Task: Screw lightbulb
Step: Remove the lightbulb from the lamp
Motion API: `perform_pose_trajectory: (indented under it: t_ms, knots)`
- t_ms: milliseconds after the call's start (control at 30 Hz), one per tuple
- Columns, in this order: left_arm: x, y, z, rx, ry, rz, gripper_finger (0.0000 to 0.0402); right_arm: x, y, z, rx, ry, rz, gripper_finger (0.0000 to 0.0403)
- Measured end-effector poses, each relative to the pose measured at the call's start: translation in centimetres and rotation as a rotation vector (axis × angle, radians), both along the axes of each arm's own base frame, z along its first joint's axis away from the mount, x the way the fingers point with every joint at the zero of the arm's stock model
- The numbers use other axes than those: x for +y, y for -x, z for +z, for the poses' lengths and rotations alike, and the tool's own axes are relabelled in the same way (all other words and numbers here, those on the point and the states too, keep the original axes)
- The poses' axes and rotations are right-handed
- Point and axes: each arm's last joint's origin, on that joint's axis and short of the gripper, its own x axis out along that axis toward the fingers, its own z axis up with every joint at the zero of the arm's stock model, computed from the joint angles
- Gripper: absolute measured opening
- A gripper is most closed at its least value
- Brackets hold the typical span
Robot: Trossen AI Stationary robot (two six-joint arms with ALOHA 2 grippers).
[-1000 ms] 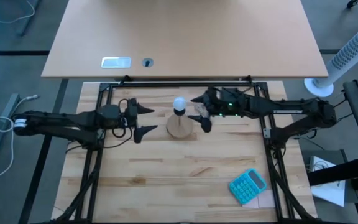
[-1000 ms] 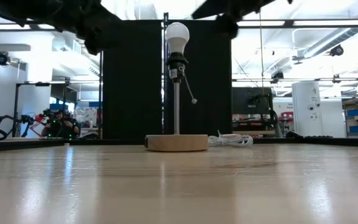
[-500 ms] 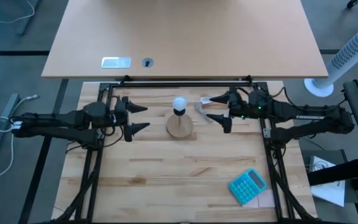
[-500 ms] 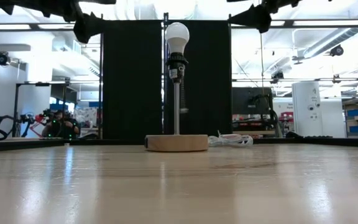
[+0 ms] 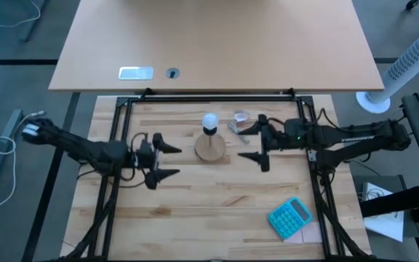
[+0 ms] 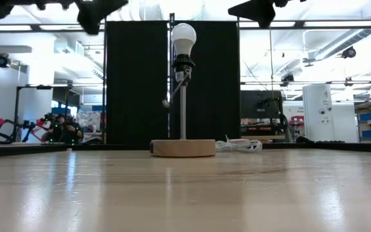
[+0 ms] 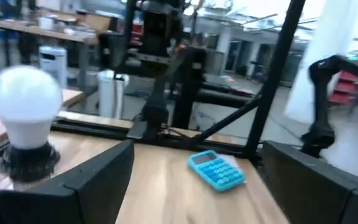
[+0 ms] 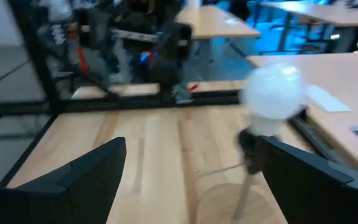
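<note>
Left arm extends in from the table's left edge. The left gripper is in the air to the left of the lamp, fingers spread wide, holding nothing, well apart from the bulb.

Centre: the lightbulb sits upright in the black socket atop a thin metal post, which rises from the wooden disc resting on the wooden table. In the low view the lightbulb is clear of both grippers. A pull chain hangs beside the post.

Just right of the lamp, near the table's far edge, lies a crumpled clear wrapper.

The right gripper is raised to the right of the lamp, fingers likewise spread, empty, not touching the bulb.

Near the front right of the table lies a blue calculator.
</note>
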Motion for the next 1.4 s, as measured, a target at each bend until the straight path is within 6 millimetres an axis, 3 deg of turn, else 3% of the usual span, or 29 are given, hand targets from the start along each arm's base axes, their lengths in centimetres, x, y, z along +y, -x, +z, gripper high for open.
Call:
perform_pose_trajectory:
  t_ms: [100,300,533,1000,1400]
  knots:
    - [-0.8,-0.2,-1.3,0.058,-0.009,0.062,0.0343,0.4,0.0,0.0,0.001,0.002,0.019,0.0353]
    - [-1.1,-0.1,-1.2,0.05,0.0,0.003,0.0343,0.5,1.0,-0.3,0.021,0.016,0.027,0.0353]
    - [-1.0,0.3,-0.7,0.017,-0.023,-0.021,0.0343,0.4,2.8,-1.4,0.004,0.012,0.024,0.0353]
    - [-0.1,0.6,2.0,-0.005,-0.083,0.048,0.0343,-0.1,7.3,-0.7,-0.142,0.014,0.002,0.0353]
    - [0.2,1.7,2.2,0.004,-0.077,0.046,0.0343,-0.2,10.0,-3.7,-0.218,-0.04,-0.001,0.0353]
